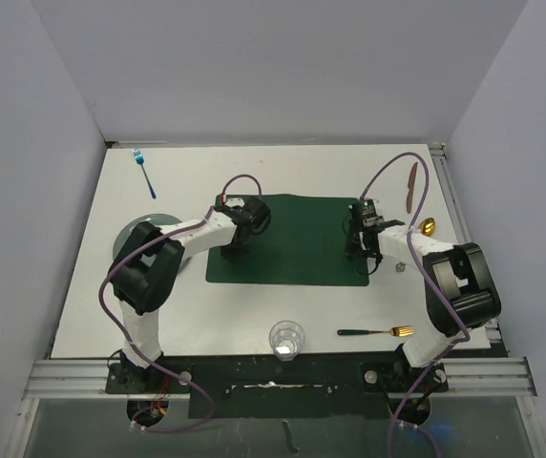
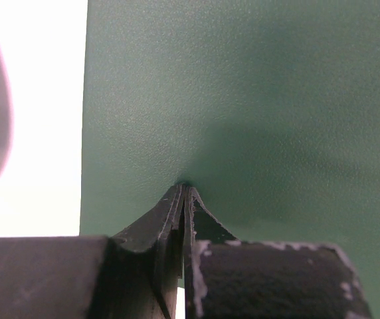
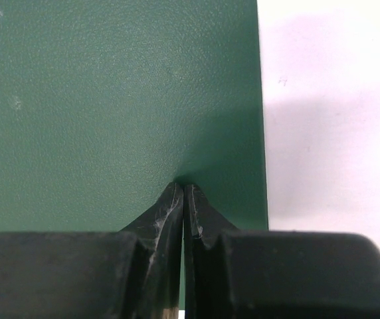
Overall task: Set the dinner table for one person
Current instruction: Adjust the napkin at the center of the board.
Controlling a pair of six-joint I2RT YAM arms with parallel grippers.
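Observation:
The dinner table (image 1: 225, 310) is a wide white top, and a dark green placemat (image 1: 297, 234) lies flat at its middle. My left gripper (image 1: 234, 250) points down onto the mat's left part. In the left wrist view its jaws are shut, with the tips (image 2: 185, 187) touching the green placemat (image 2: 276, 100) just inside its left edge. My right gripper (image 1: 365, 260) stands on the mat's right part. The right wrist view shows it shut, tips (image 3: 184, 186) pressed on the placemat (image 3: 110, 100) close to its right edge. Nothing is held between either pair of fingers.
A blue fork (image 1: 144, 172) lies far left. A round plate (image 1: 151, 224) is partly hidden under the left arm. A brown knife (image 1: 411, 186) and a gold spoon (image 1: 429, 227) lie right of the mat. A gold-headed fork (image 1: 376, 332) and a clear glass (image 1: 287, 339) sit near the front.

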